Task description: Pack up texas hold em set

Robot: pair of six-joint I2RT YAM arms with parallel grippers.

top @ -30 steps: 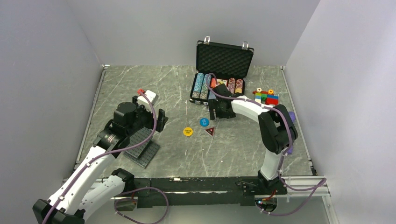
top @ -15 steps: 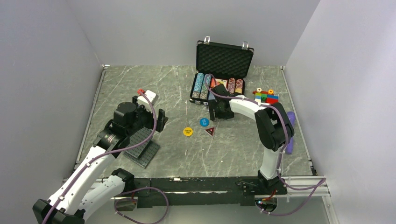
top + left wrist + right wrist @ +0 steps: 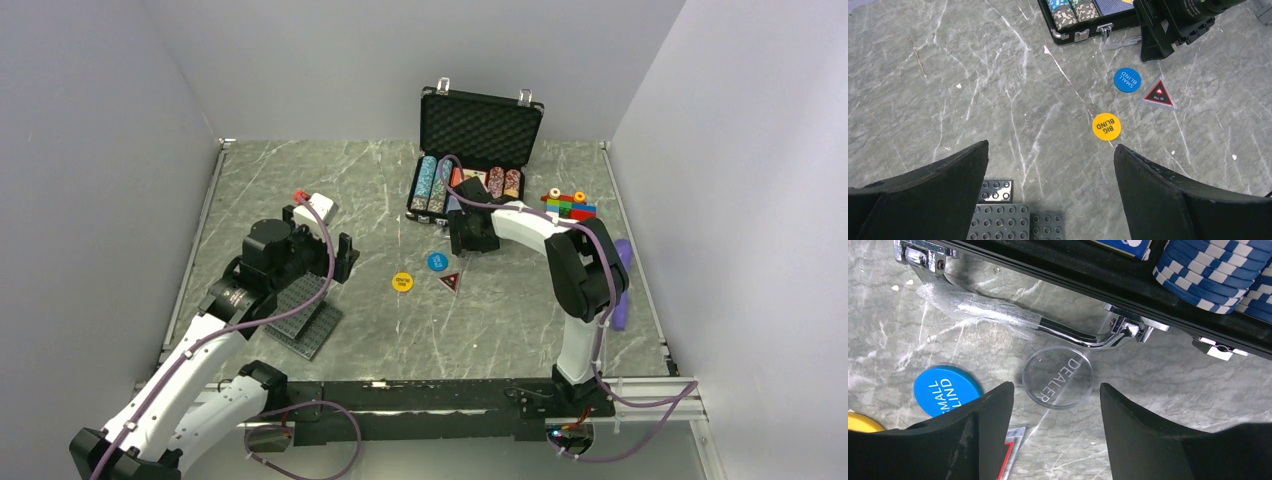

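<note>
Though hidden beneath the right arm from overhead, shows plainly to the right wrist camera: clear round button (image 3: pixel 1058 376) lettered DEALER, flat on the marble table (image 3: pixel 1173 365), just in front of the chrome handle (image 3: pixel 1013 320) of the black briefcase (image 3: pixel 1068 267). Straddled by the right gripper (image 3: pixel 1053 395), jaws apart, pads clear of it, nothing grasped. Beside it, blue button (image 3: pixel 945 390) reading SMALL BLIND. Readable from the left wrist alone: BIG BLIND on the yellow button (image 3: pixel 1106 126), ALL IN on the red-triangle button (image 3: pixel 1159 94). Spread wide and empty, left gripper (image 3: pixel 1050 145) above dark studded building plates (image 3: pixel 1013 220). Overhead: briefcase at the table's far end, foam lid (image 3: pixel 480 128) upright, chip rows (image 3: pixel 430 182) inside, toy-block figure (image 3: pixel 568 208) to its right.
</note>
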